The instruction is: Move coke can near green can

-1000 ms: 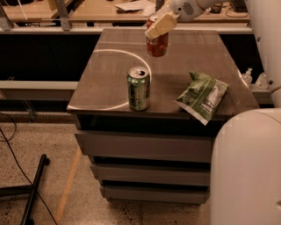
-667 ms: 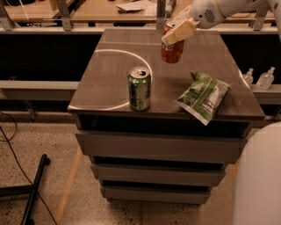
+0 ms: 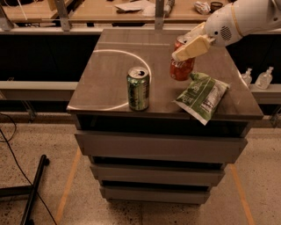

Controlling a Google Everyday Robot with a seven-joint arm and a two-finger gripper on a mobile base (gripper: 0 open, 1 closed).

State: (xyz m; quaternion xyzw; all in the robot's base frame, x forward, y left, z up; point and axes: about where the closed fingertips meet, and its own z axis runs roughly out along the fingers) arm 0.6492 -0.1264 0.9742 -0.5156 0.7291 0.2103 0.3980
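The coke can [image 3: 181,68] is red-orange with white script and is held in my gripper [image 3: 189,45], which is shut on its upper part. The can hangs just above the cabinet top, right of centre. The green can [image 3: 138,88] stands upright near the front edge of the cabinet top, about a can's width to the left of the coke can and a little nearer to the camera. My white arm [image 3: 239,19] reaches in from the upper right.
A green-and-white snack bag [image 3: 202,96] lies at the front right, just below the coke can, overhanging the cabinet top's [image 3: 109,74] front edge. Two small clear bottles [image 3: 257,78] stand to the right. A wooden table [image 3: 127,11] sits behind.
My gripper has carried the coke can from the back of the cabinet top forward and to the right, lower and closer to the snack bag.
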